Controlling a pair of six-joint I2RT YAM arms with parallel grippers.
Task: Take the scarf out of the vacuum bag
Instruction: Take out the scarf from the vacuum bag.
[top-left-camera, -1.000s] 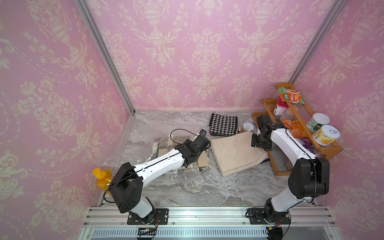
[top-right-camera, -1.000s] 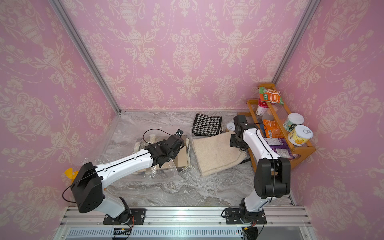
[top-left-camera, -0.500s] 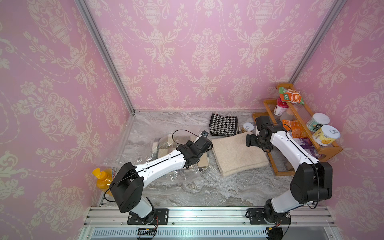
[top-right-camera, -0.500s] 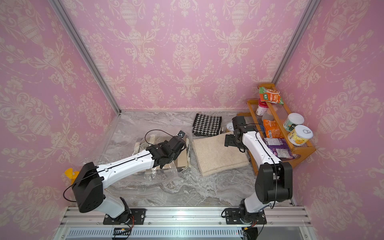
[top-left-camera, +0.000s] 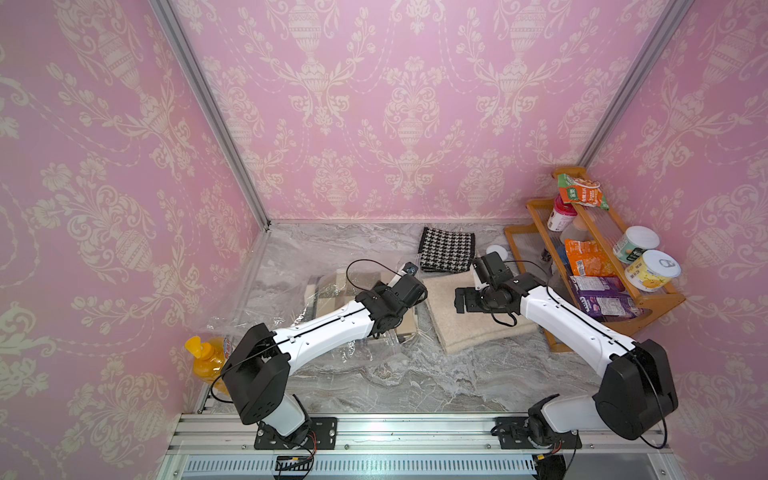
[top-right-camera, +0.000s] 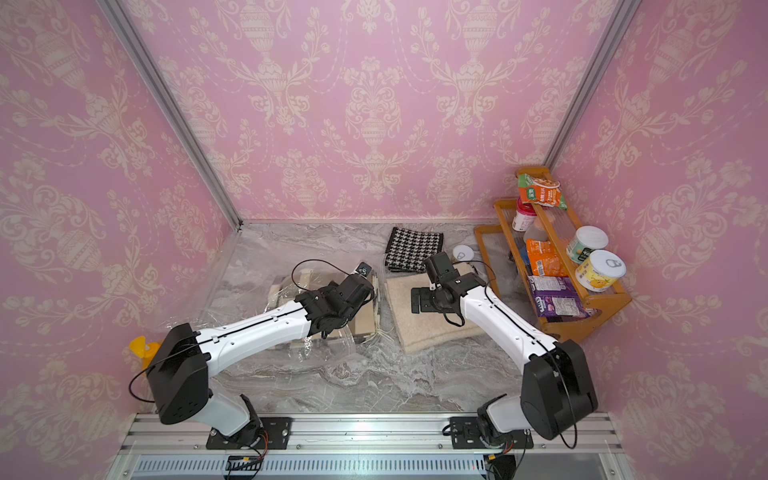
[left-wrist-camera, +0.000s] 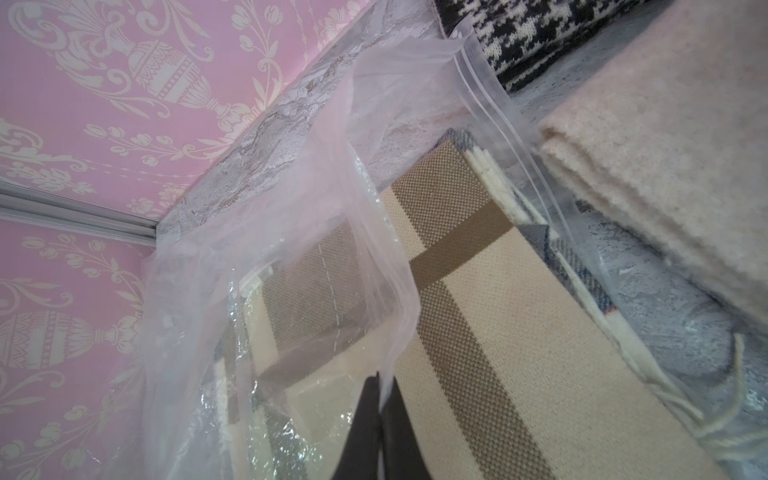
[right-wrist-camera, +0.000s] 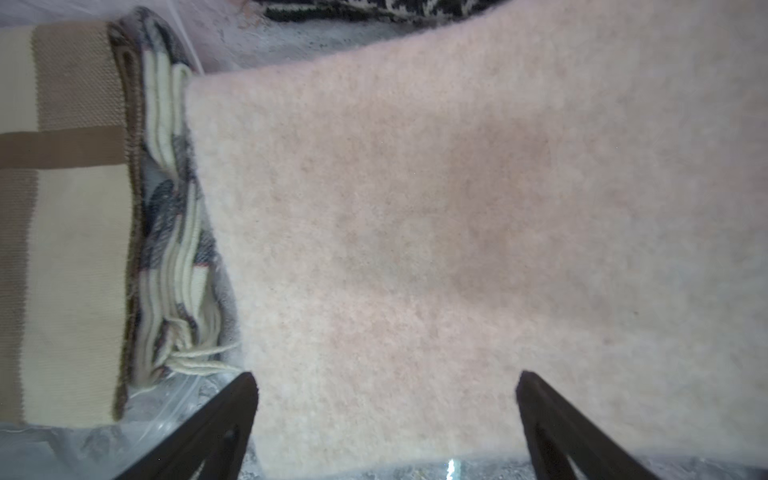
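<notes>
Left wrist view has my left jaws clamped on the lip of the vacuum bag (left-wrist-camera: 291, 208), its striped scarf (left-wrist-camera: 478, 340) lying left of my spread right jaws.

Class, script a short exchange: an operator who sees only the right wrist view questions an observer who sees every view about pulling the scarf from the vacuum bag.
Operator: My right tool hangs open over a beige cloth. Where is the left tool?
Observer: The left tool is shut on a fold of the vacuum bag, whose plastic is raised over the striped scarf.
Operator: What stands to my right?
Observer: In a top view, a stocked wooden rack stands against the right wall.
</notes>
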